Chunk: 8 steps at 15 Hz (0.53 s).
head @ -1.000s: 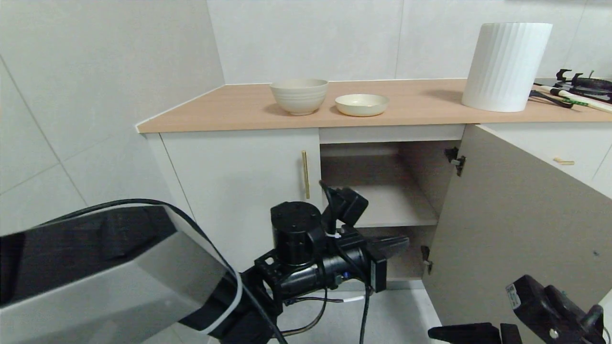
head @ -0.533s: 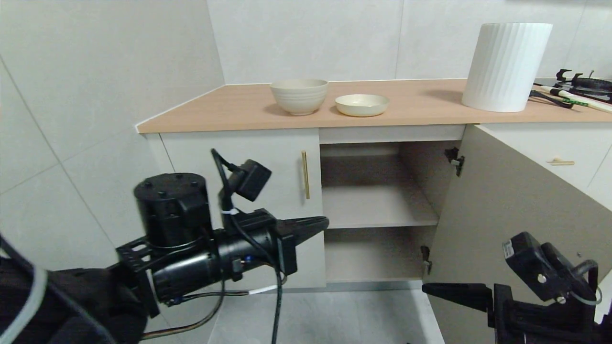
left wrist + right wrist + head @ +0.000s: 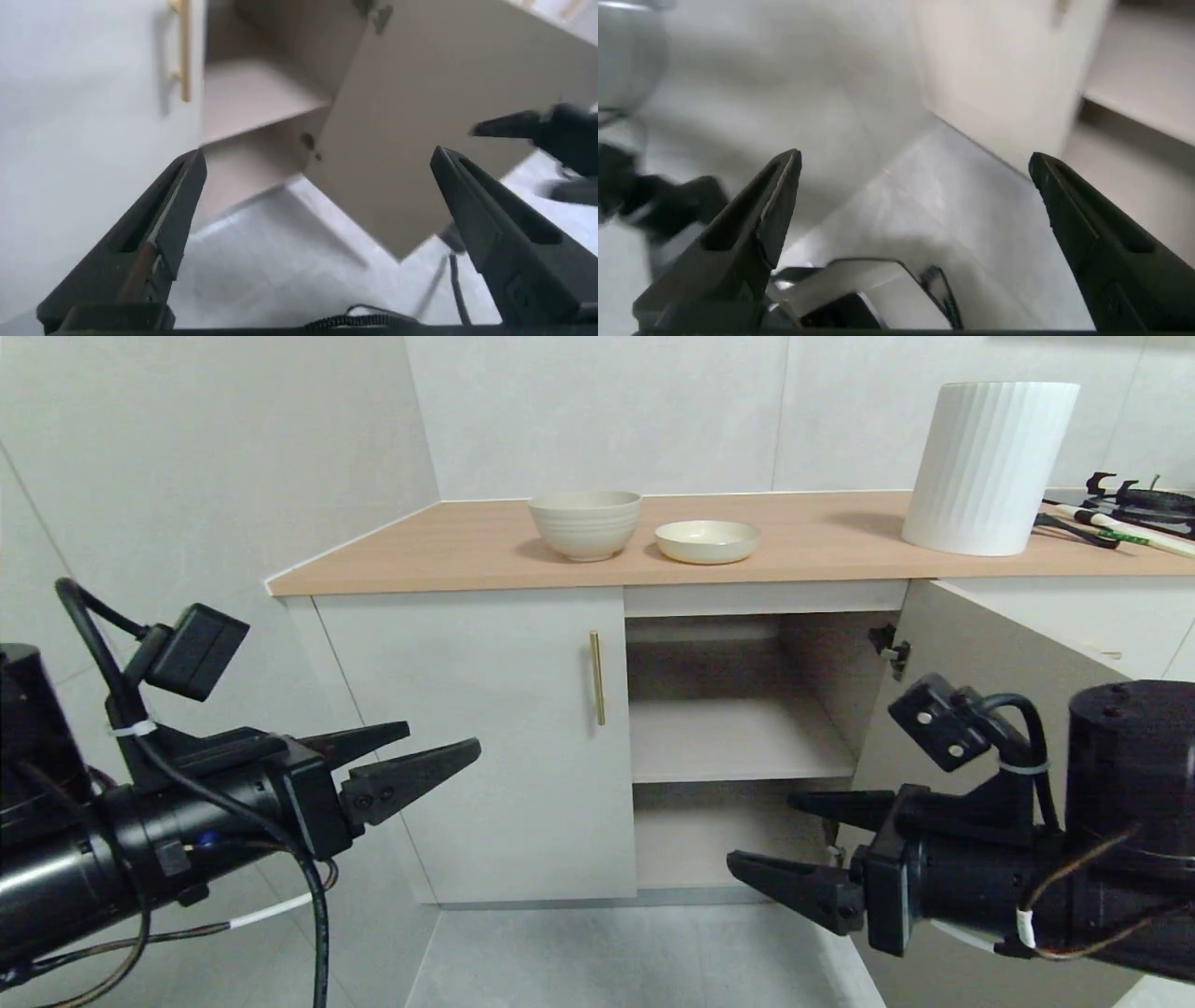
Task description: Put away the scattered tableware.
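Left gripper (image 3: 442, 735) wide open, nothing in it, hanging low in front of closed cabinet door (image 3: 485, 737). Right gripper (image 3: 761, 829) also spread wide, empty, low by open door (image 3: 980, 737). Bowl (image 3: 584, 524) and shallow dish (image 3: 707, 540) sit side by side up on counter (image 3: 448, 555), well above and ahead of both grippers, so next move probably means going up. Both round, no long axis to fuss over. Bowl looks nearer left arm, dish nearer right. Head view gives tableware; left wrist view gives shelf (image 3: 252, 93) and floor, right wrist view mostly floor.
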Available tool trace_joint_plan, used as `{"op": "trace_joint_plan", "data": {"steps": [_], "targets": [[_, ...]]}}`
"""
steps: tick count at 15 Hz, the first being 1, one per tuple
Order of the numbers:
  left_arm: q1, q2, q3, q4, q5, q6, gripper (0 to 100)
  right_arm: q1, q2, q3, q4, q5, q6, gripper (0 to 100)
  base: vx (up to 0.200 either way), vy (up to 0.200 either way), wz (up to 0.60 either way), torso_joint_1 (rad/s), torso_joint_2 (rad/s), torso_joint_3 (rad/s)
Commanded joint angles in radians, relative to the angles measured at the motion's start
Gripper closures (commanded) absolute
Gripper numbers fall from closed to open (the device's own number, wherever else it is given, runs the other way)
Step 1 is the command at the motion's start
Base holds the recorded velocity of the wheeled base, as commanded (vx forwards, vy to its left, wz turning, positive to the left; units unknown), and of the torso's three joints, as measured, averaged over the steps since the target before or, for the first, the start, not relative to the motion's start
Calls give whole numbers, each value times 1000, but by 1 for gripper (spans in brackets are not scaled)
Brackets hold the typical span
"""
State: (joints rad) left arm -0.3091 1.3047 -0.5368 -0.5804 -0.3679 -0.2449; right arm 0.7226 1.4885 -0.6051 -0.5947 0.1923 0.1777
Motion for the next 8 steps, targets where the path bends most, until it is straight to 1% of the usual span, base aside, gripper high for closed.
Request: {"op": "trace_joint_plan", "data": {"steps": [1,2,3,4,5,7,8], "targets": [[25,-53,-25,76,32,-2,0,-18,68,-243,254,-105,2,0,0,0,0,0,0,0],[25,-36,-48,108,61,-5,0,-20,82,-315,332,-129,5,0,0,0,0,0,0,0],[27,-10,-61,100,83,-8,0,-20,87,-351,366,-136,17,0,0,0,0,0,0,0],[38,1,-66,83,98,-10,0,-20,87,-354,366,-125,57,0,0,0,0,0,0,0],[56,2,-65,70,101,-16,0,-17,98,-352,366,-123,106,0,0,0,0,0,0,0],[91,2,-75,59,99,-22,0,-28,99,-344,365,-128,125,0,0,0,0,0,0,0],[99,-4,-78,60,99,-22,0,-46,90,-331,362,-128,125,0,0,0,0,0,0,0]]}}
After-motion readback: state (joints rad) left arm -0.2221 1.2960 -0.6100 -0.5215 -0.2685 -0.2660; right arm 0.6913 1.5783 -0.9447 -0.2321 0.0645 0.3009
